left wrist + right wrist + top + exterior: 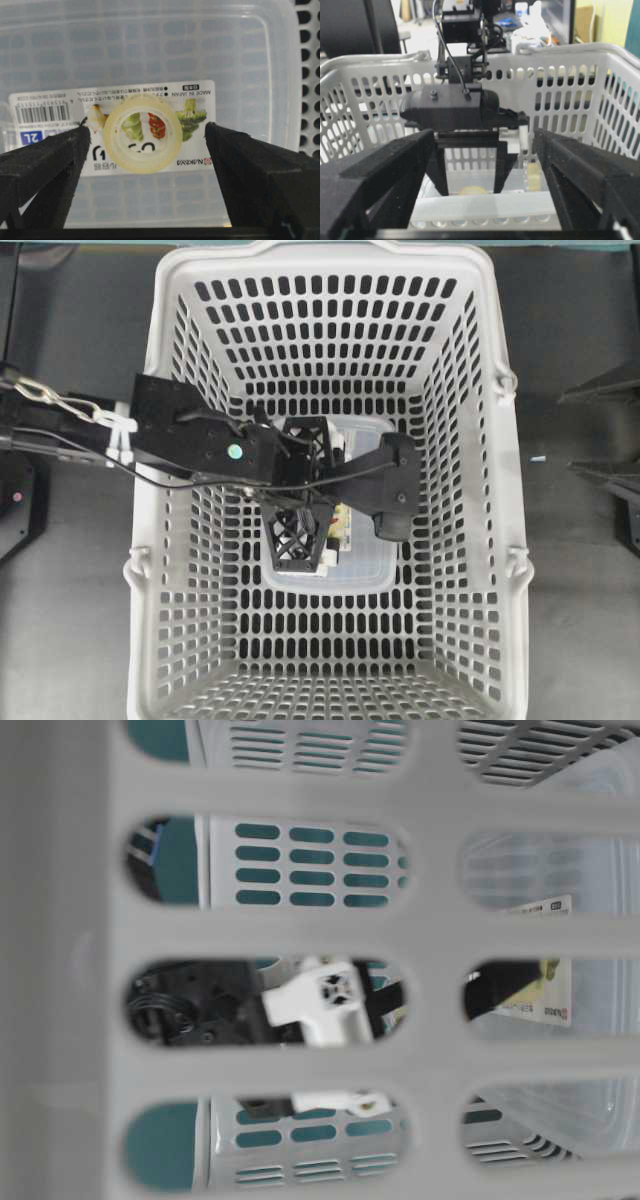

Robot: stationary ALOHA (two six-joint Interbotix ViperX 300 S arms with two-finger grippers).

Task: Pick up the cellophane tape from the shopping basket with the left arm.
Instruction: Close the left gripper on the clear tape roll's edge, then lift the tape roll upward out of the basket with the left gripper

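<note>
The cellophane tape [142, 134], a pale yellowish ring, lies flat on the lid label of a clear food box [150, 40] inside the light-grey shopping basket [480, 540]. My left gripper [146, 131] is open and points down over it, one finger on each side of the ring, close to it but not gripping. The left arm [236, 451], with its round dot, reaches in from the left and hides the tape from overhead. In the right wrist view the tape [473, 190] shows low between the left fingers. My right gripper [485, 137] is open and empty outside the basket.
The clear box [350, 575] lies on the basket floor under the left gripper. The slotted walls [570, 85] rise on all sides of it. The basket rim [485, 205] crosses the foreground of the right wrist view. Dark table lies outside the basket.
</note>
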